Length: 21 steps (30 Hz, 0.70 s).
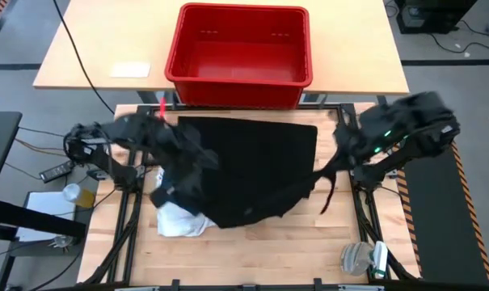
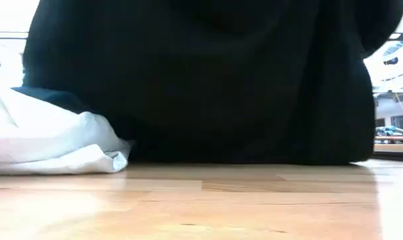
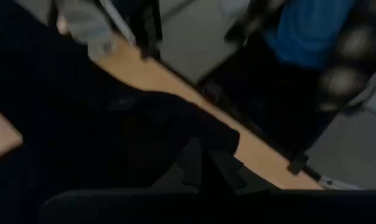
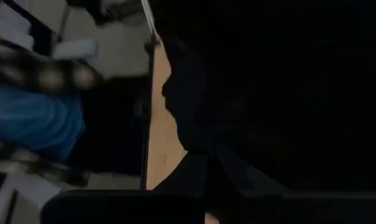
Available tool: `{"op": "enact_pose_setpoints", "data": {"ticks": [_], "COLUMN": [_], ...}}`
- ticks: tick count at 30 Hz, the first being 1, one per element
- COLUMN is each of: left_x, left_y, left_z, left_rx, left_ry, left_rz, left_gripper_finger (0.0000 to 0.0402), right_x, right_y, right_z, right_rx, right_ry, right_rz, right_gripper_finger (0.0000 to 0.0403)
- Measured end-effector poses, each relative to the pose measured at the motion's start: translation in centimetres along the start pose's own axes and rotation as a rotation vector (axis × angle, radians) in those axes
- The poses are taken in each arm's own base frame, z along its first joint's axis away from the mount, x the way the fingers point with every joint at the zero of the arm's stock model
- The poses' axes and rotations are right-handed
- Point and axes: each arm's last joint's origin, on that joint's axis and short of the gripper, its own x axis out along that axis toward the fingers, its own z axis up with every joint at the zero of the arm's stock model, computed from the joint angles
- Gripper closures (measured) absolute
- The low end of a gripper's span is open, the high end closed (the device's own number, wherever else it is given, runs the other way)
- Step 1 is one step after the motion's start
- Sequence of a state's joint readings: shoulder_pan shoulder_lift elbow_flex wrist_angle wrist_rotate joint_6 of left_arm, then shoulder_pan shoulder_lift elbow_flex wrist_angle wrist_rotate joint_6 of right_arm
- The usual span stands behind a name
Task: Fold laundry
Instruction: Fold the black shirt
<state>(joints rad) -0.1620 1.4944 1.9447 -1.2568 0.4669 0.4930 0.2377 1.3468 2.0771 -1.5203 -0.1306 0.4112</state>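
Both claws, left (image 1: 197, 158) and right (image 1: 339, 158), clench the black garment (image 1: 256, 166); no writing legible.

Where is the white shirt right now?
In the high view the white shirt lies bunched on the table's left front part, partly under the black garment, just below the left gripper.

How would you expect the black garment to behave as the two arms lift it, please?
Probably floppy: the black garment sags between the left gripper and right gripper. Likely light, since its edge hangs in loose strands.
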Motion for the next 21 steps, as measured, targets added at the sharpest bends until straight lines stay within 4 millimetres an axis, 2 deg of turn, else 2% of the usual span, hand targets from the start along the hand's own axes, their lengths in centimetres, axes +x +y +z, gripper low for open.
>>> {"op": "enact_pose_setpoints", "data": {"ticks": [5, 9, 15, 21], "left_x": [4.5, 7.7, 11.1, 14.2], "left_y": [-1.8, -4.1, -7.4, -9.9], "left_z": [-0.8, -0.9, -1.1, -2.6], "left_rx": [-0.002, 0.084, 0.113, 0.099], "left_ry": [0.119, 0.151, 0.136, 0.132], "left_rz": [-0.017, -0.021, -0.036, -0.091], "left_gripper_finger": [0.0395, 0.0395, 0.0395, 0.0395], "right_x": [4.6, 8.3, 14.4, 21.2], "right_y": [0.8, 2.3, 3.9, 4.4], "right_z": [-1.2, -2.5, -5.2, -8.3], "right_rx": [0.078, 0.106, 0.120, 0.098], "right_ry": [0.172, 0.242, 0.316, 0.425], "right_rz": [0.034, 0.100, 0.080, 0.057], "right_gripper_finger": [0.0385, 0.0386, 0.0385, 0.0380]}}
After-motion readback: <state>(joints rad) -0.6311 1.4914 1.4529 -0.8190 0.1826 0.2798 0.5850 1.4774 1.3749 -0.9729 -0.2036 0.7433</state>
